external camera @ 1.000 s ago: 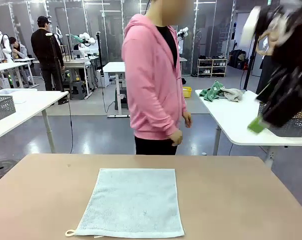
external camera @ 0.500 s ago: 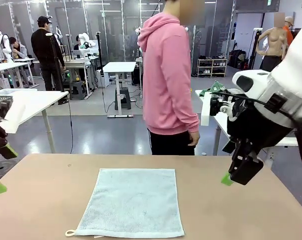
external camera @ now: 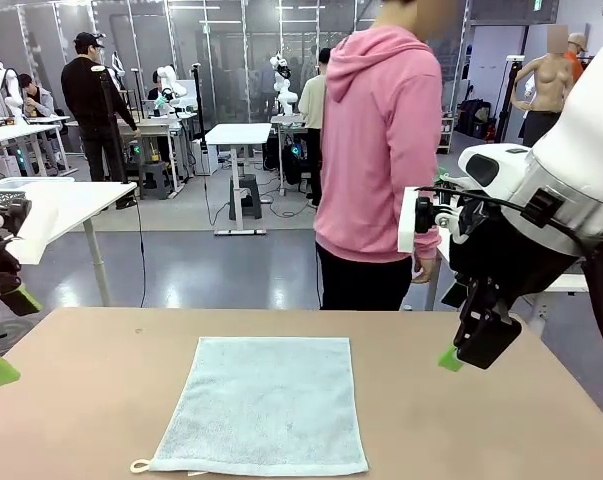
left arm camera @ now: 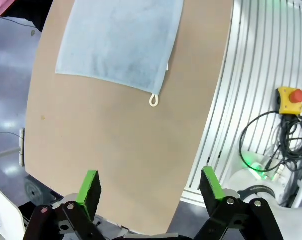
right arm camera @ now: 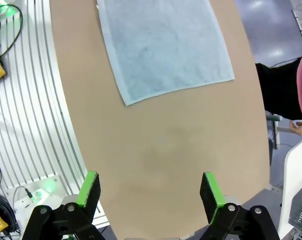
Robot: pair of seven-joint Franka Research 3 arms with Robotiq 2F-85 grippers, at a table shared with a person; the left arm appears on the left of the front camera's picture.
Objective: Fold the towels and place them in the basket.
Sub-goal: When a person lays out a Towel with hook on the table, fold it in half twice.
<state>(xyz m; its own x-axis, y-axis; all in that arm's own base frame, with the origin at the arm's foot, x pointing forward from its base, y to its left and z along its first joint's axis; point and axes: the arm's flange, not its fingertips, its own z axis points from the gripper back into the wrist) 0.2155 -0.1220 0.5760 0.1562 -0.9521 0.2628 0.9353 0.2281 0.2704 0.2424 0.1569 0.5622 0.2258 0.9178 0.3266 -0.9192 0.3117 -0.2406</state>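
a pale blue-grey terry towel (external camera: 261,405) lies opened out flat in a single layer on a tan table (external camera: 461,420). it sits in the middle of the table's width, closer to the far edge. it is nearly square, with straight hemmed sides and a soft, nubby pile. a small cream loop (external camera: 139,465) sticks out from its near corner on the robot's left. a tiny white tag (left arm camera: 167,65) peeks from the hem just beside the loop, too small to read.

the left gripper (external camera: 9,335) hangs above the table's left edge, well apart from the towel. its jaws are spread wide and its green pads have nothing between them. the right gripper (external camera: 471,345) hangs above the right side of the table, also well clear of the cloth. its jaws are likewise spread wide and hold nothing.

beyond the far edge stands a person in a pink hoodie (external camera: 381,150), turned away from the table. beside the table, at the arm's base, is a yellow box with a red button (left arm camera: 290,97), with black cables coiled near it.
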